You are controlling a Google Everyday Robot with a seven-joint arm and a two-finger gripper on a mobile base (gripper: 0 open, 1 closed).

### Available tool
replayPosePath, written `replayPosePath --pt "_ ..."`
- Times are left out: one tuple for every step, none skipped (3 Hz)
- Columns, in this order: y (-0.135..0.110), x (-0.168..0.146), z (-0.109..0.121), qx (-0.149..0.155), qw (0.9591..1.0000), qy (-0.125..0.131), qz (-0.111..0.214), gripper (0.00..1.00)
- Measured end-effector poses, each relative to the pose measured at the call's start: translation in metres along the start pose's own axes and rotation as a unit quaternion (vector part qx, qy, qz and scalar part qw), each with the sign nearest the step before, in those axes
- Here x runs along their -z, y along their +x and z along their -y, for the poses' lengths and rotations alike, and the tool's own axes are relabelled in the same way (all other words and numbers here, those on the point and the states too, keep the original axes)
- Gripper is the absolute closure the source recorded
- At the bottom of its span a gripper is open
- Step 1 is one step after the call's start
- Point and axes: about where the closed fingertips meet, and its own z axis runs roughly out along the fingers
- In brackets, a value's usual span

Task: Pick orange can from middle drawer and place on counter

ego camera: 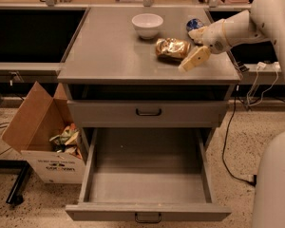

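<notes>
A white bowl (pixel 147 25) stands upright near the far edge of the desk (pixel 104 51), centre-right. A blue and white can (pixel 194 23) sits near the far right corner, just behind the gripper (pixel 190 50), which hovers over the right edge with fingers (pixel 194 59) spread. On the floor left of the desk, an open cardboard box (pixel 35 127) holds crumpled wrappers (pixel 64 139).

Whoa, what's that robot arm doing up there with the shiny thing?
The robot's gripper hovers open over the counter, right beside the orange can. The can lies on its side there, near a white bowl. Below, the middle drawer stands pulled out. The can looks delivered.
</notes>
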Motion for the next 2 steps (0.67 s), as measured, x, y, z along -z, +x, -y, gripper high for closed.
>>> replayPosePath --pt "0.0 0.003 0.0 0.0 1.0 0.005 0.003 0.0" --pt "0.001 0.014 0.0 0.001 0.9996 0.024 0.013 0.0"
